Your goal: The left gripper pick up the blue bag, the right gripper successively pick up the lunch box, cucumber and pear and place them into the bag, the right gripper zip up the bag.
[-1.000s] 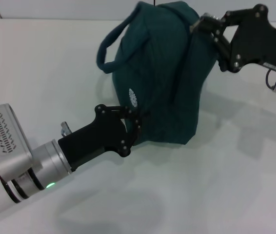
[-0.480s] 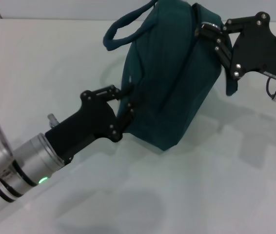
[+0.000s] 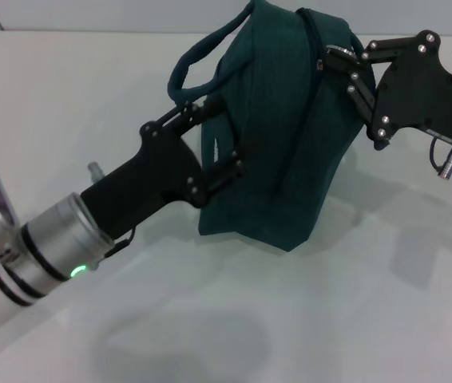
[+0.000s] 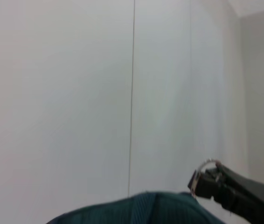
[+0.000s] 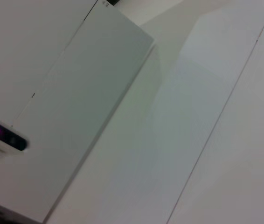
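Head view: the blue bag stands on the white worktop, held between the two arms and leaning slightly, its base resting on the surface. The zipper runs along the bag's top edge and appears closed along the visible stretch, though the far end is hidden.

The left end effector reaches in from the near left and sits against the bag's side panel, just under the loop handle. Its fingers are opening at the fabric or strap at that side; the exact point of contact is partly hidden by the claw's own linkage. A green light glows on its silver wrist.

The right end effector comes in from the right, at the upper corner of the bag, on the opposite side from the left one. Its fingertips are pinched together on the metal ring pull at the end of the zipper.

Left wrist view: the top of the teal bag fills the lower edge, with the right end effector beyond it gripping the silver ring; pale wall panels lie behind.

Right wrist view: only light wall panels and a small device with a pink light.
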Robot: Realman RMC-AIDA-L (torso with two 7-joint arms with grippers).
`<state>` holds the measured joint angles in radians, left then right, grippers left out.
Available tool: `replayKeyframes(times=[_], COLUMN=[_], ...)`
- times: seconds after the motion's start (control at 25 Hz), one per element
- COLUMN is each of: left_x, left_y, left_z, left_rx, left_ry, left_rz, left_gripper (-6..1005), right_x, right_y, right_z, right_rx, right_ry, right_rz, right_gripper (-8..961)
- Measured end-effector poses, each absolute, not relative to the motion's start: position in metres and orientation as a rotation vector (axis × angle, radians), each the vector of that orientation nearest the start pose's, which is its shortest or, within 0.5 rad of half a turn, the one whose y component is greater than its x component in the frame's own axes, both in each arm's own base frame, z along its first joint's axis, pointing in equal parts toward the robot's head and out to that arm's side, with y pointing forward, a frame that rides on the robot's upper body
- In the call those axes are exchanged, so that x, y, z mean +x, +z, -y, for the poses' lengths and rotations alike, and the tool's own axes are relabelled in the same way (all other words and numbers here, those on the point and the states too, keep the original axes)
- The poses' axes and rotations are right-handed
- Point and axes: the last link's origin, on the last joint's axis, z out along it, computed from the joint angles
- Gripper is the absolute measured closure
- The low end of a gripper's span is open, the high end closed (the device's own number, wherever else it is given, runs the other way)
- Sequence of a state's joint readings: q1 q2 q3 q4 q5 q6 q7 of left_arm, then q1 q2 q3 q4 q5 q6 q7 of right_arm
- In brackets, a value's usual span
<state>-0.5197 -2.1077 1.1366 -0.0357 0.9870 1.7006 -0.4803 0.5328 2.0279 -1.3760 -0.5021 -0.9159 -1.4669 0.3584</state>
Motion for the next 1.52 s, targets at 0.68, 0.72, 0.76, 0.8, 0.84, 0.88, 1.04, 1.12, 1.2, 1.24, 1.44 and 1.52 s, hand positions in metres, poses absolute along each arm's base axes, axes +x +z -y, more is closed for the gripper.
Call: replayKeyframes(times=[0.68,0.72,0.76,0.8,0.84,0.88,1.04,1.12,1.2,1.24,1.44,1.52], left_x=[-0.237,-0.238,-0.239,-0.240,-0.240,-0.241,-0.240,-0.239,-0.239,-0.239,-0.243,-0.248], left_y=[-0.050,-0.051,-0.052,-0.053,-0.054,-0.055,-0.058,-0.059,-0.060,-0.060,-0.055,-0.048], left_z=[-0.294,-0.295,-0.295,-0.296,-0.296,-0.297,-0.296,-0.295,-0.295,-0.295,-0.293,-0.290], left_rx=[-2.106,-2.111,-2.116,-2.123,-2.129,-2.136,-2.165,-2.186,-2.200,-2.206,-2.208,-2.188], left_ry=[-1.351,-1.337,-1.321,-1.308,-1.296,-1.285,-1.272,-1.269,-1.264,-1.261,-1.253,-1.254], left_rz=[0.420,0.425,0.430,0.433,0.436,0.438,0.430,0.418,0.400,0.391,0.363,0.334], left_gripper=[369,381,393,405,417,465,657,795,879,893,956,965], right_x=[0.188,0.188,0.188,0.188,0.188,0.188,0.188,0.187,0.186,0.185,0.178,0.175], right_y=[-0.009,-0.009,-0.009,-0.009,-0.009,-0.009,-0.011,-0.012,-0.013,-0.014,-0.019,-0.021], right_z=[-0.342,-0.342,-0.342,-0.342,-0.341,-0.341,-0.340,-0.340,-0.339,-0.339,-0.334,-0.332], right_rx=[-2.214,-2.213,-2.213,-2.213,-2.214,-2.214,-2.221,-2.226,-2.232,-2.237,-2.263,-2.276], right_ry=[1.030,1.030,1.031,1.031,1.030,1.030,1.028,1.030,1.033,1.036,1.065,1.079], right_rz=[0.507,0.508,0.508,0.509,0.511,0.513,0.526,0.531,0.537,0.544,0.589,0.607], right_gripper=[938,938,938,938,938,938,938,938,938,938,938,938])
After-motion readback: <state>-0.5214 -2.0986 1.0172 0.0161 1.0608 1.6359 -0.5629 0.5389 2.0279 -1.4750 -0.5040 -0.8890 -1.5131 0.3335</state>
